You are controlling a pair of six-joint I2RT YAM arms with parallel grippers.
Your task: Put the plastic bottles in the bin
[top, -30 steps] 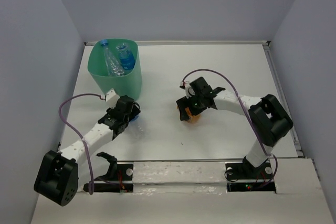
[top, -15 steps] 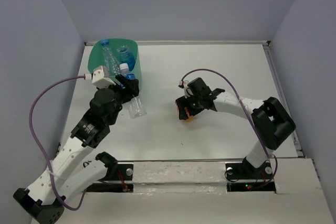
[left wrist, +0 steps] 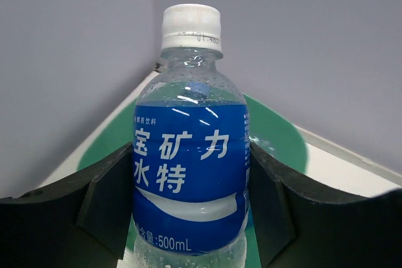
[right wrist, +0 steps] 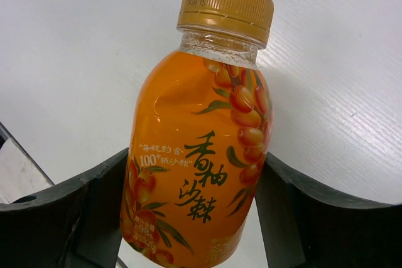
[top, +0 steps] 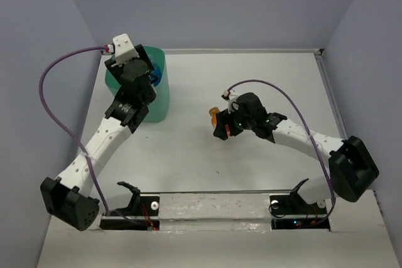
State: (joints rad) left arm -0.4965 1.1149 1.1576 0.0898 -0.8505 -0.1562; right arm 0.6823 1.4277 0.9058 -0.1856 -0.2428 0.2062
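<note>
Holds a blue-labelled bottle clamped in the left gripper, white cap pointing away from the fingers, right over the mint-green bin at the tabletop's far-left corner. Grips an orange bottle tight in the right gripper, over the tabletop's middle, well apart from the bin

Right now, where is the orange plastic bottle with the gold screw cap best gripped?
Take the orange plastic bottle across its wide labelled middle, from both sides, as the right gripper does: walls run near parallel there; the neck below the gold cap tapers.
</note>
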